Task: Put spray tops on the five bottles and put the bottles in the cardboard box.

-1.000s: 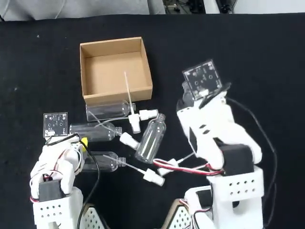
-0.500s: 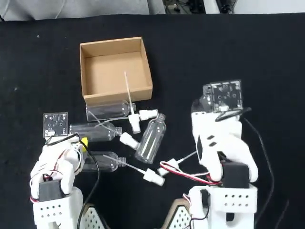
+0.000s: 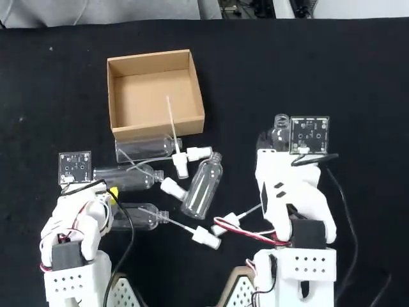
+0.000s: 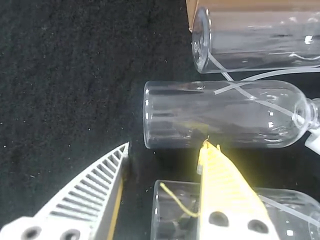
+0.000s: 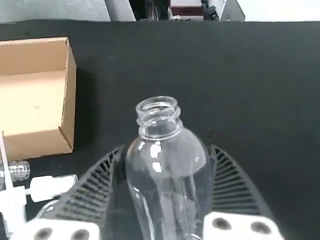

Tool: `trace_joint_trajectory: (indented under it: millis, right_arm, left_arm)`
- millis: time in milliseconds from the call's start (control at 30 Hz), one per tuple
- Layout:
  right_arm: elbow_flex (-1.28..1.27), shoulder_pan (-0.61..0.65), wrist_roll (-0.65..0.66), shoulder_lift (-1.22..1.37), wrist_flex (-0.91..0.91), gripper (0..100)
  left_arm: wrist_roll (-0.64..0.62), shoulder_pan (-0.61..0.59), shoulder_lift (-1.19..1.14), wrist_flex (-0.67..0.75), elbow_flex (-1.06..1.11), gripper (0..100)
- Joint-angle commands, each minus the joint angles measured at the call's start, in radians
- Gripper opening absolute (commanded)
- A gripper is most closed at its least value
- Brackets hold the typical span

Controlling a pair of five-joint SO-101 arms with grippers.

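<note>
My right gripper [image 5: 166,150] is shut on a clear bottle [image 5: 162,150] with no top, its open neck [image 3: 281,121] pointing away from the arm's base, off to the right of the cardboard box [image 3: 160,123]. Three more clear bottles [image 3: 147,148] [image 3: 124,176] [image 3: 137,216] lie on their sides in front of the box, and another bottle [image 3: 202,184] lies tilted beside them. Several white spray tops [image 3: 181,163] [image 3: 206,238] with thin tubes lie among them. My left gripper [image 4: 166,146] is open just behind the bases of the middle bottle [image 4: 220,122] and the nearest bottle [image 4: 170,215].
The box [image 5: 67,90] is open at the top with nothing inside. A red and white cable [image 3: 246,231] runs by the right arm's base near a spray top [image 3: 227,222]. The black table [image 3: 358,77] is bare to the right and far side.
The right arm has swung to the right and drawn back toward its base with the bottle held. The left arm and the things on the table have not moved.
</note>
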State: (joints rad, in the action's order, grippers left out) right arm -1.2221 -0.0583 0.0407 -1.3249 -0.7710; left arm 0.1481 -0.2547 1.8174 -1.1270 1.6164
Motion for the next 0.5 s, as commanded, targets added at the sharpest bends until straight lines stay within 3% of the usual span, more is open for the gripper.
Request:
trace_joint_trajectory:
  millis: [0,367,467]
  right_arm:
    - [0.004,-0.028,-0.032,-0.025,0.034,15.8]
    - [-0.064,-0.029,-0.037,-0.025,0.112,15.8]
    - [-0.064,-0.029,-0.037,-0.024,0.112,15.8]
  left_arm:
    - [-0.006,-0.013,0.008,0.002,-0.064,21]
    - [-0.003,-0.081,0.006,-0.008,-0.228,21]
    - [0.049,-0.074,0.005,-0.008,-0.266,21]
